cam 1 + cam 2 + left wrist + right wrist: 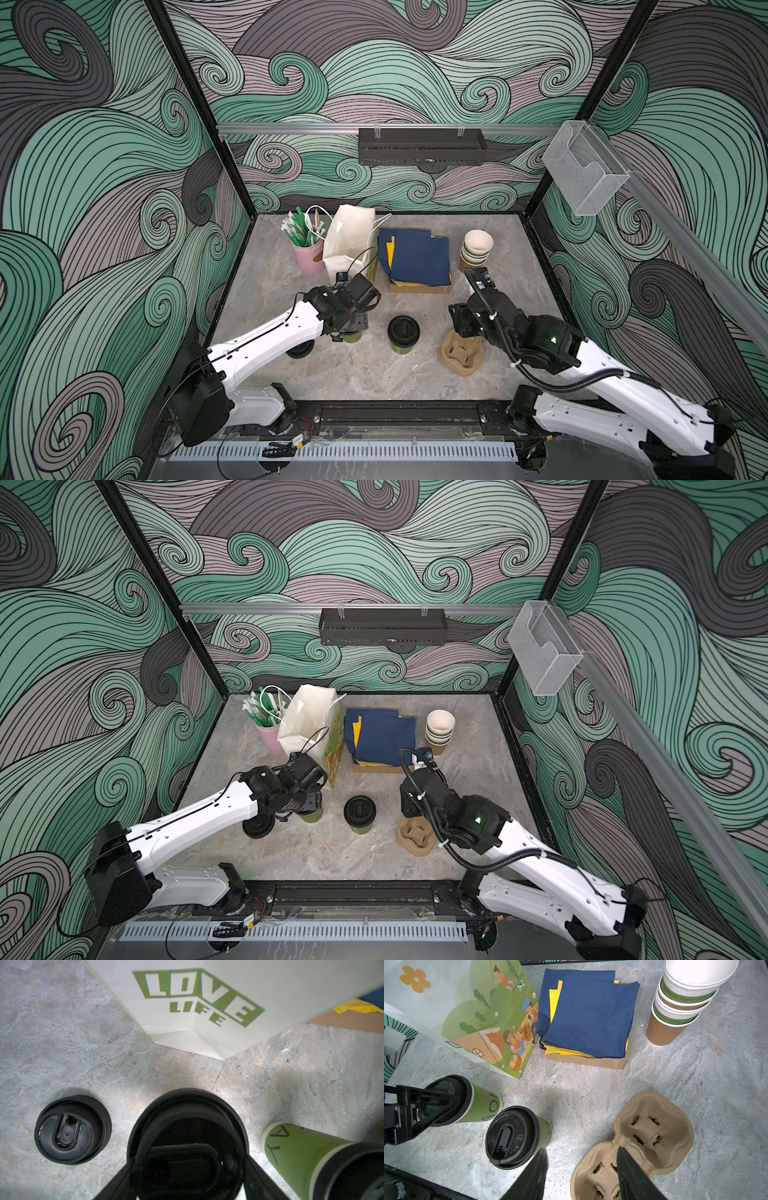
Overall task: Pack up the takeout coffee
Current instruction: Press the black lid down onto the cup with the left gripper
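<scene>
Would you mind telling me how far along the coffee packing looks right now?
Done: both coffees are lidded. In hand: the left gripper straddles the lid of one lidded cup; grip unclear. Left: the second lidded cup stands free, the pulp carrier by the open right gripper is empty, and neither cup is in the paper bag.

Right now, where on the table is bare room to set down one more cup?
Free: the front strip, between the middle lidded cup, the pulp carrier and the front rail; also the right edge beside the cup stack. Crowded: back row, from paper bag to napkin box.
</scene>
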You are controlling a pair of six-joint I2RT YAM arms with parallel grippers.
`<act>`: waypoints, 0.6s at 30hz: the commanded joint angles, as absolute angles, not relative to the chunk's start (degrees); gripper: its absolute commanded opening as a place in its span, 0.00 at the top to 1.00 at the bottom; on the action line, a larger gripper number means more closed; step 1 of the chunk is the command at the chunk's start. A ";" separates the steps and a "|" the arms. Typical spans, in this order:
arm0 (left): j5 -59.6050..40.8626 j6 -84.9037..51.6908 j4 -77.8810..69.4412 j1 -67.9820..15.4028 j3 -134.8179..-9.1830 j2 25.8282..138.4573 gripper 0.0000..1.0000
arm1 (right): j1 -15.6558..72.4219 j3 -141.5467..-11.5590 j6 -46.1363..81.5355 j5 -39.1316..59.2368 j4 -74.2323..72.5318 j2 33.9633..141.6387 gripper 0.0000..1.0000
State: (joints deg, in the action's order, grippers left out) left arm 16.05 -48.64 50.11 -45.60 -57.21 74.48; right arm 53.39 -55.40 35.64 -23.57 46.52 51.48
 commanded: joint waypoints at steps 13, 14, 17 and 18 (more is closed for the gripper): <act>11.78 -48.91 52.65 -45.35 -55.95 76.61 0.29 | 52.73 -54.79 36.30 -23.66 47.23 50.89 0.44; 11.38 -49.08 52.44 -45.40 -55.75 76.59 0.29 | 52.73 -54.76 36.30 -23.64 47.19 50.96 0.44; 9.90 -49.56 51.11 -45.33 -54.73 76.06 0.29 | 52.73 -54.79 36.46 -23.56 47.19 50.96 0.44; 9.31 -49.69 50.65 -45.36 -54.34 76.03 0.29 | 52.73 -54.83 36.40 -23.49 47.12 51.06 0.44</act>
